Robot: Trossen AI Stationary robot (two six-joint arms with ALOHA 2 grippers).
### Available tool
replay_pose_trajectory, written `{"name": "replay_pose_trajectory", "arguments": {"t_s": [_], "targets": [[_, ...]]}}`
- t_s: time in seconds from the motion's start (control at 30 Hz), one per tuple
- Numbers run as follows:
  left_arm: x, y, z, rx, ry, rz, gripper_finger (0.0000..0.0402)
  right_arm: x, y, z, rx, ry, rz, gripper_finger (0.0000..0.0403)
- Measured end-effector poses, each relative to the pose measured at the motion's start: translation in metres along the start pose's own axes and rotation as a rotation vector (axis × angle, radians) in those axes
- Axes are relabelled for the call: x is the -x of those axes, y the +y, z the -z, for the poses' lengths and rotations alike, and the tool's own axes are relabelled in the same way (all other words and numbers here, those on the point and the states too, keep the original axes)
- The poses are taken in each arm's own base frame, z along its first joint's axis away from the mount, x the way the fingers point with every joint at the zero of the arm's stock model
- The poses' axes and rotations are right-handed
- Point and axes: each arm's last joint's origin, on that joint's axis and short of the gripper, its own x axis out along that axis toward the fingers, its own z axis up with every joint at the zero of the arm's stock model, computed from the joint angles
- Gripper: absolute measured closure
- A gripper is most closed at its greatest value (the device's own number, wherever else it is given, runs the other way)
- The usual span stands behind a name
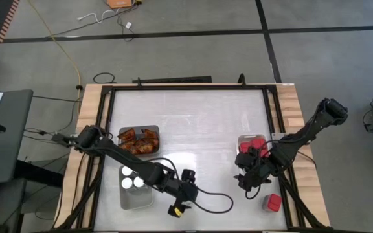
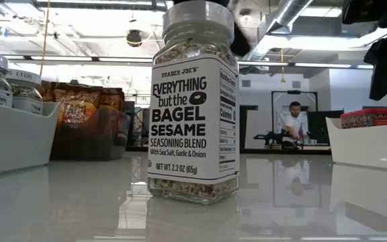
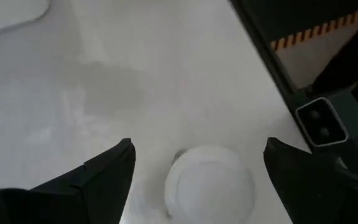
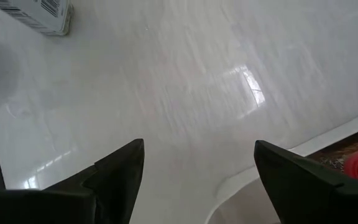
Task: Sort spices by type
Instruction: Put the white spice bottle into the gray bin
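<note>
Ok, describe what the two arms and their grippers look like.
Both arms are dark, slender and jointed. The left gripper carries a yellow marking at its tip, and a thin black cable loops from that arm across the white table. In the wrist views, the fingers of each gripper are matt black wedges tapering to points; the right gripper looks plain black.

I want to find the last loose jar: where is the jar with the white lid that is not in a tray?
In the left wrist view, the jar stands on the white table between the open fingers of the left gripper, near the table's front edge.
</note>
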Motion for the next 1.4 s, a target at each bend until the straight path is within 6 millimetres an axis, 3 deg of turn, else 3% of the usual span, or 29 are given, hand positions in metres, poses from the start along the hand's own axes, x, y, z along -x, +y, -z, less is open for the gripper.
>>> {"name": "replay_pose_trajectory", "arguments": {"t_s": [0.23,0.4,0.57,0.77,0.93,1.07,1.23,1.4], "targets": [[-0.02,-0.004,0.014,-0.093,0.084,0.053,0.0063,0.0,0.0,0.0,-0.008,-0.001,-0.001,0.0074],[-0.02,-0.002,0.014,-0.089,0.089,0.04,0.0072,0.0,0.0,0.0,-0.022,-0.017,0.006,0.0074],[-0.02,0.0,0.016,-0.075,0.106,0.036,0.0116,0.0,0.0,0.0,-0.023,-0.018,0.009,0.0074],[-0.019,0.0,0.019,-0.058,0.136,0.034,0.0208,0.0,0.0,0.0,-0.024,-0.032,0.017,0.0074],[-0.014,0.002,0.017,0.024,0.144,0.023,0.0213,0.0,-0.001,0.0,-0.022,-0.037,0.025,0.0074],[0.009,0.005,0.01,0.078,0.128,-0.026,0.0213,0.0,-0.001,0.0,-0.017,-0.035,0.026,0.0074],[0.06,0.004,-0.002,0.157,0.067,-0.126,0.0213,0.0,-0.001,0.0,-0.013,-0.035,0.027,0.0074],[0.115,-0.003,0.005,0.291,0.098,-0.253,0.0213,0.0,-0.001,-0.001,0.004,-0.036,0.03,0.0074]]}}
